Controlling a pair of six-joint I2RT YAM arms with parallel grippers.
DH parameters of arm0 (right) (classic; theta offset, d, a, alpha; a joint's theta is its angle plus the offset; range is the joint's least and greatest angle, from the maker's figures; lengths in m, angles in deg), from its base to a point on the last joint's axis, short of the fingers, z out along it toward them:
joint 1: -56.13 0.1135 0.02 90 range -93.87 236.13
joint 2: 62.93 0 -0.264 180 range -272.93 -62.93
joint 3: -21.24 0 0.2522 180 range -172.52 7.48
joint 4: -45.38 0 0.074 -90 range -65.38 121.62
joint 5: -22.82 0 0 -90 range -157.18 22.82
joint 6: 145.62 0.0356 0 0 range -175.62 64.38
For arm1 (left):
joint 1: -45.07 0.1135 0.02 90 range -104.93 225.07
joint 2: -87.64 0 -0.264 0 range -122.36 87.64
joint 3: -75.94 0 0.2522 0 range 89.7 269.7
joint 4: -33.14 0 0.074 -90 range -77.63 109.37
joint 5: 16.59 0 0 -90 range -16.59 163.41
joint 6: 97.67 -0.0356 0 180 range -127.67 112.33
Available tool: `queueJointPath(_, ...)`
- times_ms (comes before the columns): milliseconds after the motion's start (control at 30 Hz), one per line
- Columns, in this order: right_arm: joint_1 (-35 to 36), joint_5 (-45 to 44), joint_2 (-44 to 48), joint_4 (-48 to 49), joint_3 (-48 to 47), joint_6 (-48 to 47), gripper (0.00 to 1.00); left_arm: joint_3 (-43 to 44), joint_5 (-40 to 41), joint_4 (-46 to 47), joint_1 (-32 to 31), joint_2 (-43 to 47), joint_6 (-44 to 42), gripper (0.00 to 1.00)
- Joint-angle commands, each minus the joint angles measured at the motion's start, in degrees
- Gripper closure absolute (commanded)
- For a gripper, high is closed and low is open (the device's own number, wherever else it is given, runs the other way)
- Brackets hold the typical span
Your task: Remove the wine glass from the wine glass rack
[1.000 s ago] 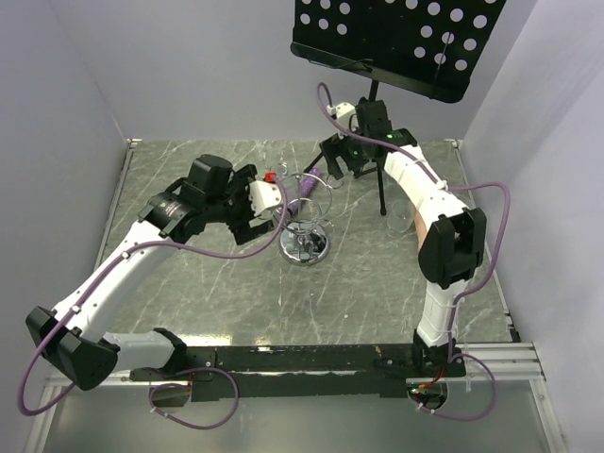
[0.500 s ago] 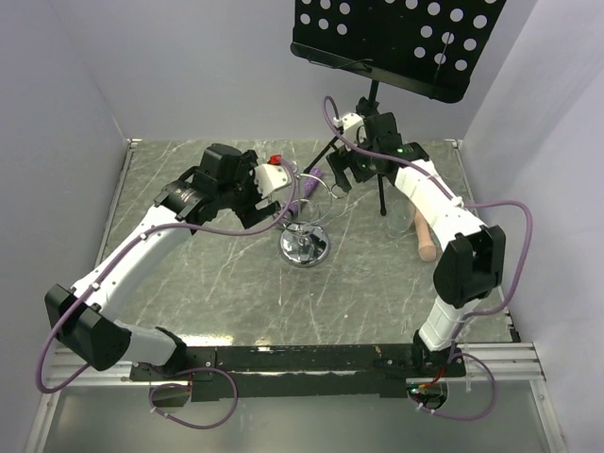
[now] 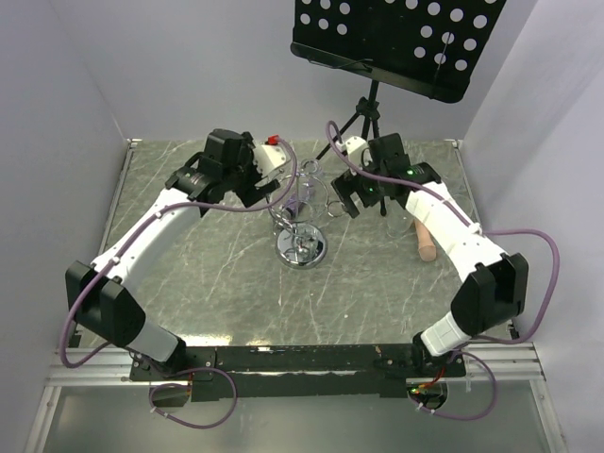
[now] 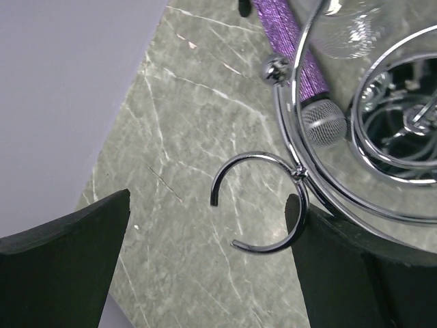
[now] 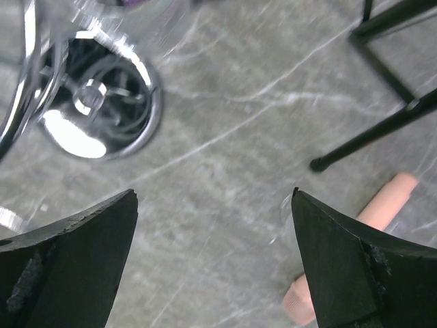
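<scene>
The wine glass rack (image 3: 302,247) is a chrome wire stand on a round disc base, mid-table. A clear wine glass (image 4: 348,27) hangs among its top loops, blurred in the right wrist view. My left gripper (image 3: 272,189) is open at the rack's upper left. In its wrist view an open chrome loop (image 4: 259,201) sits between the wide-apart fingers (image 4: 355,273), against the right one. My right gripper (image 3: 351,198) is open just right of the rack. Its fingers (image 5: 68,266) hang over bare marble, and the rack base (image 5: 95,109) is up-left of them.
A purple microphone (image 4: 287,34) lies behind the rack. A black tripod music stand (image 3: 396,42) rises at the back, and its legs (image 5: 382,130) reach near my right gripper. A peach cylinder (image 3: 425,241) lies to the right with something clear (image 3: 396,225) beside it. Grey walls enclose the table.
My left gripper has moved back, up to the rack's top loops. My right gripper has swung forward from near the music stand to the rack's right side. Both stay open.
</scene>
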Motion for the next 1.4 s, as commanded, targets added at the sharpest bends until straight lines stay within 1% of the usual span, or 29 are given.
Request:
queueJointPath(0,0.80,2.32,5.82,-3.67,2.75,-0.95,0.00,3.85,1.37,5.16,0.67,-1.84,-0.31,0.00)
queueJointPath(167,4.23,1.54,8.72,-3.50,5.13,-2.88,0.00,5.35,1.45,6.66,0.76,-4.13,-0.84,0.00)
queueJointPath(267,5.64,2.24,9.52,-3.67,5.66,-2.54,0.00,5.96,1.45,7.36,0.85,-5.27,-1.37,0.00)
queueJointPath(400,6.43,2.50,9.69,-3.76,6.27,-2.09,0.00,6.31,1.37,8.76,0.85,-6.24,-2.07,0.00)
queueJointPath(433,6.52,2.59,9.61,-3.85,6.36,-1.83,0.00,6.58,3.19,9.03,0.94,-6.41,-2.07,0.00)
queueJointPath(633,6.43,2.68,11.01,-4.73,6.97,-0.07,0.00,8.07,3.82,8.42,1.47,-7.91,-1.81,0.00)
queueJointPath(700,5.99,3.12,12.15,-5.08,7.50,-0.16,0.00,7.37,3.74,8.33,1.55,-7.30,-1.89,0.00)
queueJointPath(867,0.55,6.80,12.77,-5.52,7.24,1.25,0.00,4.83,3.39,8.24,1.73,-4.05,-2.68,0.00)
queueJointPath(933,-0.86,6.72,12.60,-5.08,7.15,1.16,0.00,3.77,3.47,7.98,1.73,-2.64,-2.77,0.00)
queueJointPath(1133,-1.83,5.40,9.96,-3.32,4.78,0.63,0.00,1.31,2.86,5.79,1.82,0.26,-3.39,0.00)
queueJointPath(1233,-1.83,5.75,8.38,-3.15,2.50,0.81,0.00,1.13,3.38,2.80,1.73,1.14,-3.57,0.00)
queueJointPath(1367,-1.74,3.92,7.06,-2.53,-0.31,1.07,0.00,-0.89,4.27,-2.12,2.26,5.70,-4.70,0.00)
